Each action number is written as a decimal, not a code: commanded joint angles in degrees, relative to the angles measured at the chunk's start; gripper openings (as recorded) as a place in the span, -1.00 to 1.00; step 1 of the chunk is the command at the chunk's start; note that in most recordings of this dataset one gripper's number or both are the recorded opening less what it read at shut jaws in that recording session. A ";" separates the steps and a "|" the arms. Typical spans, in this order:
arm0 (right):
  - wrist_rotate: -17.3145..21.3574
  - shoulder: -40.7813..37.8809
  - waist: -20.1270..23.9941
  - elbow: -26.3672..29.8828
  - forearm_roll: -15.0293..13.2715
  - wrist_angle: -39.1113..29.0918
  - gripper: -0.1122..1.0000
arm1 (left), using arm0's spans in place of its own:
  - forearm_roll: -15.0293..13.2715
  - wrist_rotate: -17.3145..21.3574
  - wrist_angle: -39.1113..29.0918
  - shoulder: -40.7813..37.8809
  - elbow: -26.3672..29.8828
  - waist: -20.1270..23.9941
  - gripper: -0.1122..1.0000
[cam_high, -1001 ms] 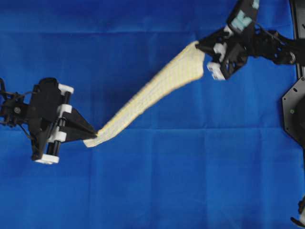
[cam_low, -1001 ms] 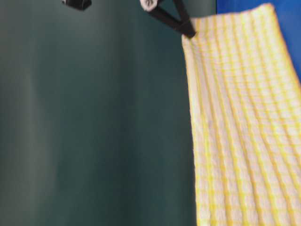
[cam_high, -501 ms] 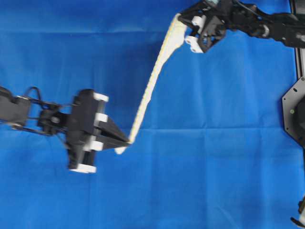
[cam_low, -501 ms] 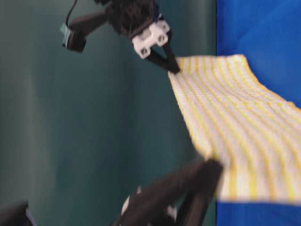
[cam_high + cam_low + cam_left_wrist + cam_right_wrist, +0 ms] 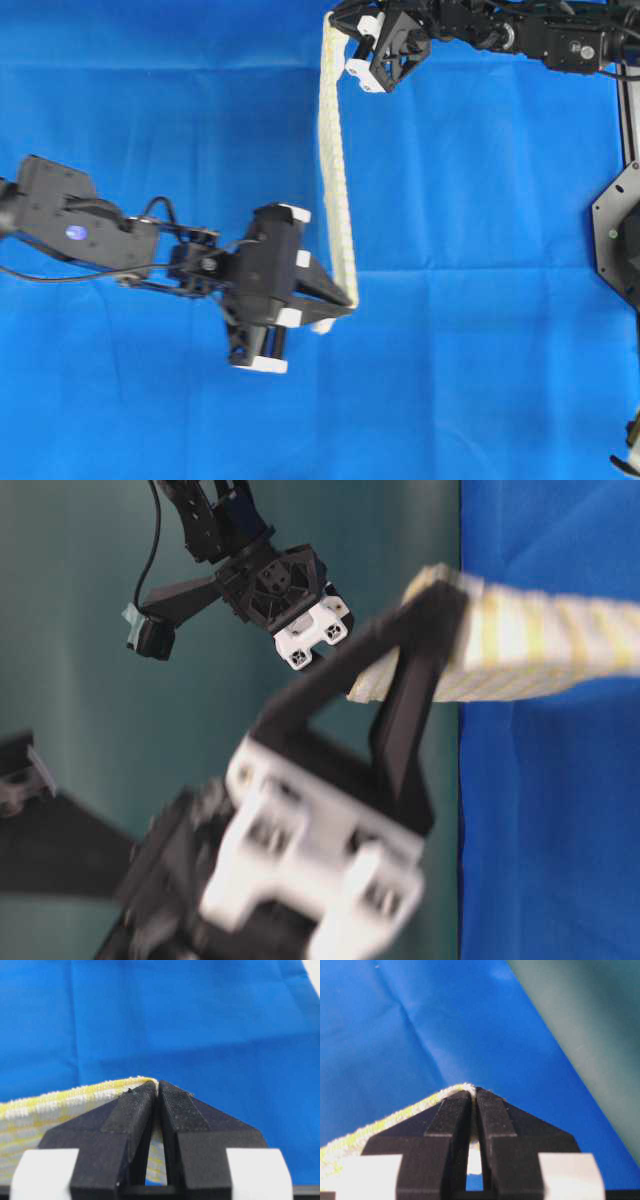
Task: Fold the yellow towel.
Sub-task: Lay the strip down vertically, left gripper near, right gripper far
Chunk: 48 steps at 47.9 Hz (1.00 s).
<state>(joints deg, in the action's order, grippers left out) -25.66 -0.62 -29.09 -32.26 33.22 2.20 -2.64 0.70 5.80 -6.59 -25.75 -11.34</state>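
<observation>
The yellow towel [image 5: 336, 165] hangs stretched in the air between my two grippers, seen edge-on from overhead as a narrow pale yellow checked band. My left gripper [image 5: 350, 302] is shut on its near corner, below the middle of the overhead view. In the left wrist view the yellow hem [image 5: 75, 1094] runs left from the pinched tips [image 5: 157, 1085]. My right gripper [image 5: 330, 20] is shut on the far corner at the top edge. The right wrist view shows that corner [image 5: 410, 1112] clamped between the tips [image 5: 473, 1091]. At table level the towel [image 5: 530, 645] stretches right from the left gripper's fingers [image 5: 415, 660].
A large plain blue cloth [image 5: 480, 330] covers the whole table under both arms. A black arm base [image 5: 622, 230] stands at the right edge. A dark green wall [image 5: 90, 710] fills the left of the table-level view.
Both grippers moved with the towel: the left one right and slightly down, the right one left and up. The towel turned from a diagonal band to a nearly vertical one.
</observation>
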 commanded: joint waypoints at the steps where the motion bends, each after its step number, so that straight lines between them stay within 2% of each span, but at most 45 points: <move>1: -0.09 0.70 -2.90 1.67 -0.09 0.53 -0.76 | 0.18 1.05 0.35 -0.44 3.87 -1.05 -0.75; 18: -0.18 1.23 -3.08 0.97 -0.18 0.44 -0.76 | 0.18 1.14 0.62 -2.46 5.89 -0.18 -0.75; 37: -0.18 7.56 -3.87 -5.71 -0.18 0.44 -0.76 | 0.18 1.41 3.52 -6.33 9.84 0.53 -0.75; 48: -0.26 6.50 -3.87 -4.92 -0.18 -1.76 -0.76 | 0.18 1.14 3.60 -7.21 9.49 0.70 -0.75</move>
<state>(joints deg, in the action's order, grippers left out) -25.84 5.63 -31.64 -38.76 33.13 0.53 -2.64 1.93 8.53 -15.03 -16.96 -9.93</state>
